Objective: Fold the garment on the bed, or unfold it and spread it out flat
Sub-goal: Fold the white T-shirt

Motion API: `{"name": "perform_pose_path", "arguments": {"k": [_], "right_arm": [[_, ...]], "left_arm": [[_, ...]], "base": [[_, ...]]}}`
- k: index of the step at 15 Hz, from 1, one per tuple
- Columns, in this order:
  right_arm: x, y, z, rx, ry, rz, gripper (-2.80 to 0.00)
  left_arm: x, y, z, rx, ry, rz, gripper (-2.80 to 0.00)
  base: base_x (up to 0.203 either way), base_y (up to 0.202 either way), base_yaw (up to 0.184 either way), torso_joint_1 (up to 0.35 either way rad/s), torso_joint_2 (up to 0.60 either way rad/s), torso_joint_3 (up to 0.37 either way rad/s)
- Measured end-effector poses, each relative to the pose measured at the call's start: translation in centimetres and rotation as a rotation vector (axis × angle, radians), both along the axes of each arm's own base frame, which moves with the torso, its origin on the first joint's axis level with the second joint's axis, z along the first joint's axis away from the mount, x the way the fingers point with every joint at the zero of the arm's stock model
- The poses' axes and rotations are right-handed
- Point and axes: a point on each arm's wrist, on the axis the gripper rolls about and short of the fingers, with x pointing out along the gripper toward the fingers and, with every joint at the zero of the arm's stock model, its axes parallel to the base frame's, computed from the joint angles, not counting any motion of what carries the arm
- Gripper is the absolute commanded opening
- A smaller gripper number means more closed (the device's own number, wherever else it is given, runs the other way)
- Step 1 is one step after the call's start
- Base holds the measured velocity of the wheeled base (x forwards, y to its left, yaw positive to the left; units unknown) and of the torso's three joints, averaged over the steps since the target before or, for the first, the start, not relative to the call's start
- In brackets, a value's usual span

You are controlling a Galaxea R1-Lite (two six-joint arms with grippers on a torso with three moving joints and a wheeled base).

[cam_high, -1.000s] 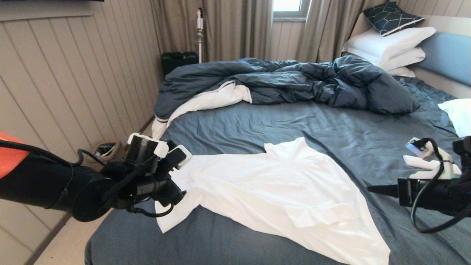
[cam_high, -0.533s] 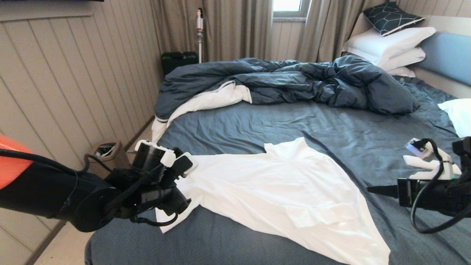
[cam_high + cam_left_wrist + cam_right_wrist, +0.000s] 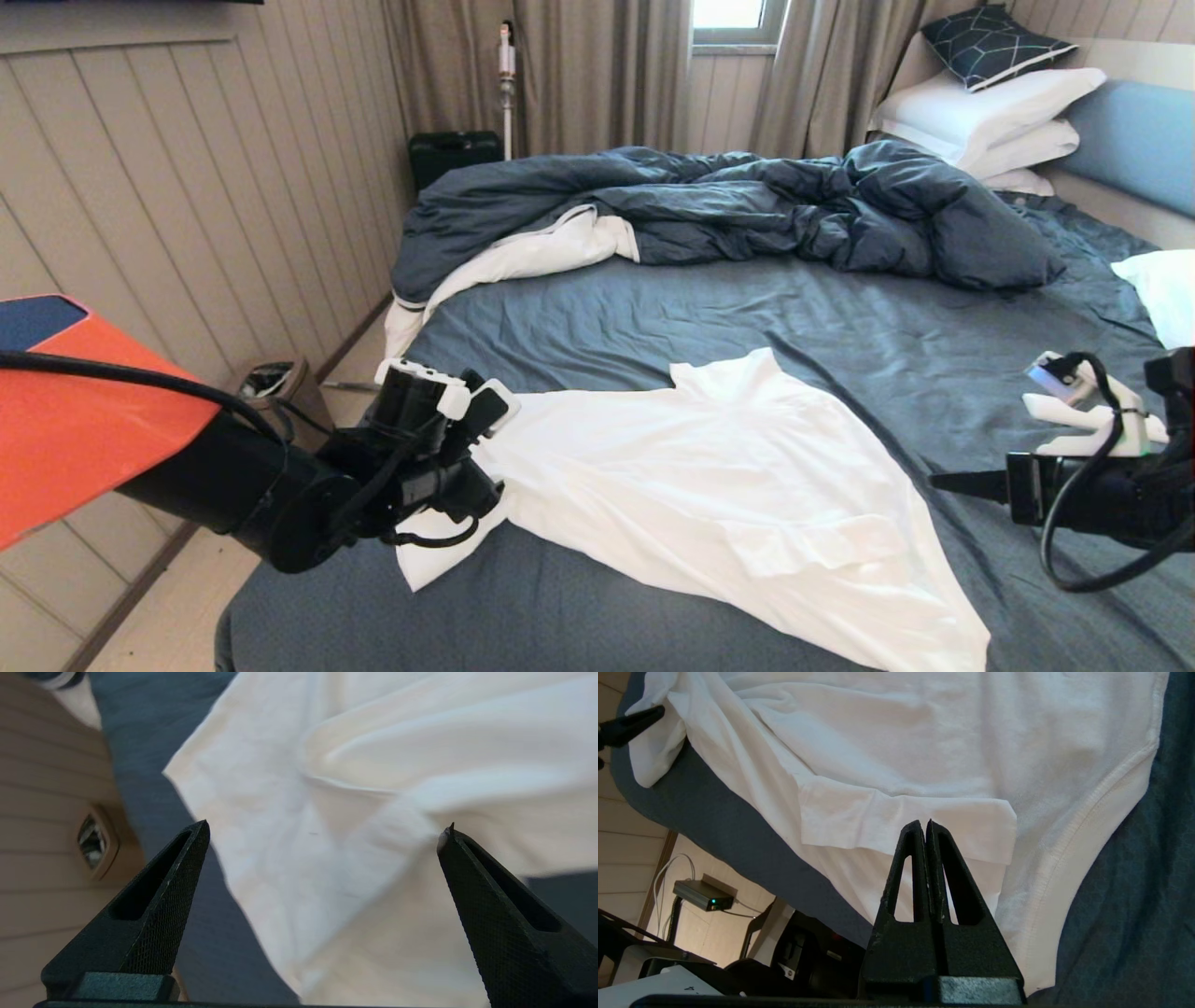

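The garment (image 3: pixel 709 485), a white shirt, lies partly spread on the near half of the bed (image 3: pixel 747 308), with a folded flap near its lower right and one corner hanging toward the front edge. My left gripper (image 3: pixel 490 462) hovers over the garment's left corner, close to the bed's left edge. In the left wrist view it (image 3: pixel 327 828) stands open, with the white cloth (image 3: pixel 373 765) below and nothing between the fingers. My right gripper (image 3: pixel 938 481) is shut and empty, held apart from the garment's right edge; in the right wrist view it (image 3: pixel 923 823) points at the folded flap (image 3: pixel 901 826).
A rumpled dark blue duvet (image 3: pixel 747 201) with white lining covers the far half. White pillows (image 3: pixel 990 112) stack against the blue headboard (image 3: pixel 1134 140), and another pillow (image 3: pixel 1162 289) lies at the right edge. A panelled wall (image 3: pixel 187 233) and a small bin (image 3: pixel 271 378) flank the left side.
My left arm has moved right and forward, bringing its open gripper further over the garment's left corner. The garment and the right arm have not moved.
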Motion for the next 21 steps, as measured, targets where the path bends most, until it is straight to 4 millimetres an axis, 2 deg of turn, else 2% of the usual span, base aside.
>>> {"name": "perform_pose_path", "arguments": {"k": [4,7,13,17,19,21], "right_arm": [[0.0,0.1,-0.2,-0.005,0.004,0.005,-2.80],[-0.1,0.1,-0.3,-0.013,0.002,0.015,-2.80],[0.0,0.1,-0.5,-0.012,0.009,0.017,-2.80],[0.0,0.1,-0.6,-0.018,0.007,0.021,-2.80],[0.1,0.1,-0.6,-0.019,0.009,0.022,-2.80],[0.2,0.0,-0.7,-0.018,0.011,0.023,-2.80]], "left_arm": [[3.1,1.8,-0.5,0.028,-0.009,0.065,0.00],[4.1,2.8,-0.5,0.033,-0.017,0.093,0.00],[6.9,3.9,1.2,0.040,-0.073,0.129,0.00],[9.7,6.5,0.9,0.044,-0.060,0.200,0.00],[10.4,7.4,0.7,0.038,-0.059,0.224,0.00],[10.2,7.7,1.3,0.021,-0.065,0.236,0.00]], "base": [[0.000,0.000,0.000,0.000,0.00,0.000],[0.000,0.000,0.000,0.000,0.00,0.000],[0.000,0.000,0.000,0.000,0.00,0.000],[0.000,0.000,0.000,0.000,0.00,0.000],[0.000,0.000,0.000,0.000,0.00,0.000],[0.000,0.000,0.000,0.000,0.00,0.000]]}}
